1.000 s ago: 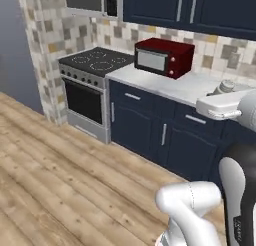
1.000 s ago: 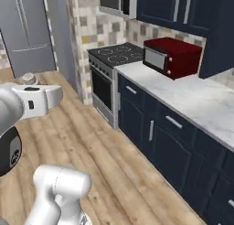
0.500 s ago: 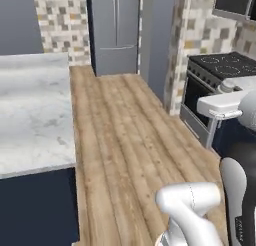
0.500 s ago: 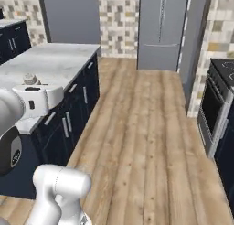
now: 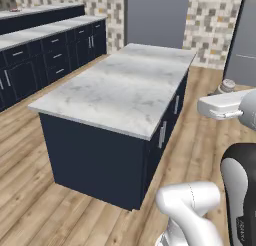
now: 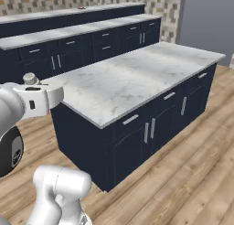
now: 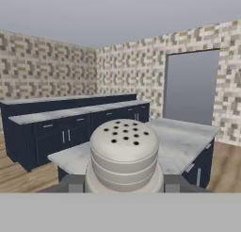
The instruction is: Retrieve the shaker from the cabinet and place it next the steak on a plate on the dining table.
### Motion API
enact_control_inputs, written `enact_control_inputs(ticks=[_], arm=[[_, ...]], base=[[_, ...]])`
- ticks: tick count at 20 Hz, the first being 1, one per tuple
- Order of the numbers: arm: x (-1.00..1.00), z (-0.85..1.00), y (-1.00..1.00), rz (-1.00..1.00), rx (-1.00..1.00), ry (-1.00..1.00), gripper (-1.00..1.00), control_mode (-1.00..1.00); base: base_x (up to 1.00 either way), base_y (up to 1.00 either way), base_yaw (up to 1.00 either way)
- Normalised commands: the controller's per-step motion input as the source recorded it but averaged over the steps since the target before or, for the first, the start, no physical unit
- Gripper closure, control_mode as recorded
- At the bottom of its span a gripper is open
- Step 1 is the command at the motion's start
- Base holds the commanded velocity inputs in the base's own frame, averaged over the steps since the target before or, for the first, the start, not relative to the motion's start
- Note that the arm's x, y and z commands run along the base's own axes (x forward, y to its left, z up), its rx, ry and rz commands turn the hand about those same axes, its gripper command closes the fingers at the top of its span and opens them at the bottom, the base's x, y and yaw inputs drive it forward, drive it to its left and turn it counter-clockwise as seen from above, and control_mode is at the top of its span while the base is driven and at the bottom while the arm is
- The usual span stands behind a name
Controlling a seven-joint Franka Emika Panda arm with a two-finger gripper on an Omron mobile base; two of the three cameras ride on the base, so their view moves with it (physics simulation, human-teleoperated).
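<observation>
**One shaker, held tight, island ahead**

One shaker (image 7: pixel 124 155) sits right up against the hand camera, its perforated pale cap facing us, and the gripper (image 7: pixel 124 185) is pinching it on both sides — dark fingers (image 7: pixel 71 183) pressed to its lower body, left and right. In the left base view the cap pokes up at the far right edge, above the white hand (image 5: pixel 220 106); in the right base view that cap (image 6: pixel 30 78) shows at the left edge, on top of the hand, level with the counter height.

Just beyond the arm stands a marble-topped island (image 5: pixel 120 90) on a dark navy base, with silver handles on its doors (image 6: pixel 151 128). Its top is bare grey-white stone from this angle. Wooden floor (image 5: pixel 200 140) runs all round it.

Farther back, a long navy run of drawers (image 6: pixel 82 50) under a pale top lines the wall, and behind it a raised navy ledge (image 6: pixel 68 16). Mosaic tile (image 7: pixel 47 66) covers the walls, and a tall grey panel (image 7: pixel 192 87) rises at the far end. Whether a plate or steak lies on that ledge is too small to tell.
</observation>
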Motion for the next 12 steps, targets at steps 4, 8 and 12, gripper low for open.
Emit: enact_control_inputs(ticks=[4,8,12], arm=[[0.0,0.0,0.0,0.0,0.0,0.0,1.0,1.0],[0.0,0.0,0.0,0.0,0.0,0.0,1.0,1.0],[0.0,0.0,0.0,0.0,0.0,0.0,1.0,1.0]], base=[[0.0,0.02,0.88],[0.73,0.04,0.42],[1.0,0.26,0.11]])
